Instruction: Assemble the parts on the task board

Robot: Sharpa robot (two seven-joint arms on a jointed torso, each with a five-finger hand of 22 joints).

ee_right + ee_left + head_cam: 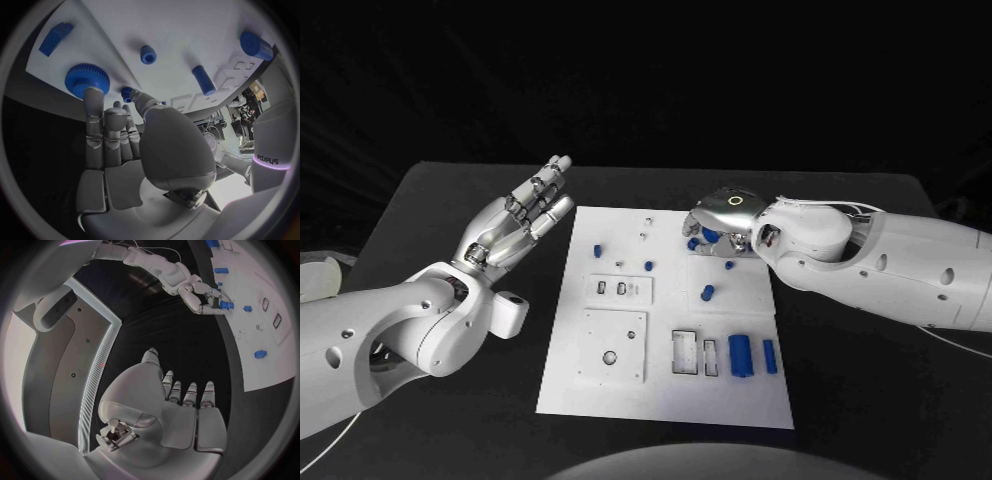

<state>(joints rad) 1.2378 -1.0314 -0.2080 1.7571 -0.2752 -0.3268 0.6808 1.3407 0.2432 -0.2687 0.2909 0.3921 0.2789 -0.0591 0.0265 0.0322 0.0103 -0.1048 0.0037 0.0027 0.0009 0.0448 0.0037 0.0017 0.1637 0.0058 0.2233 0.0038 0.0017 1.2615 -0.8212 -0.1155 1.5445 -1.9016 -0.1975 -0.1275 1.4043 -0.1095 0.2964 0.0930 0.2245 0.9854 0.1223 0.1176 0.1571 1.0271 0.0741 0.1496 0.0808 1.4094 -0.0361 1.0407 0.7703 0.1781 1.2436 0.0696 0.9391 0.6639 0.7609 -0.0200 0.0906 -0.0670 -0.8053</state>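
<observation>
A: Head view, left first. Left hand (519, 220) hangs over the dark counter (459, 420) just beside the task board's (668, 400) left edge, palm sideways, fingers straight and apart, holding nothing. Left wrist view agrees: flat palm, fingers (190, 394) stretched, nothing in them.

B: Board itself?

A: White plate mid-counter. Small blue pegs stand near its upper left (597, 249), another near the centre (649, 266), a loose blue cylinder (708, 293) lies right of centre. Lower right: two long blue bars (740, 355) lie on the surface next to two grey-framed recesses (685, 351).

B: Right side?

A: Right hand (718, 228) is down at the board's upper right edge, fingers curled round a blue part. Right wrist view shows it better: fingertips (94, 97) touch a blue gear (86, 77) sitting on the board, thumb close by a smaller blue piece (128, 92). Whether it's actually gripped or just touched, can't tell.

B: Other parts there?

A: Blue block (55, 37), short peg (148, 54), cylinder (203, 79) on the white surface.
</observation>
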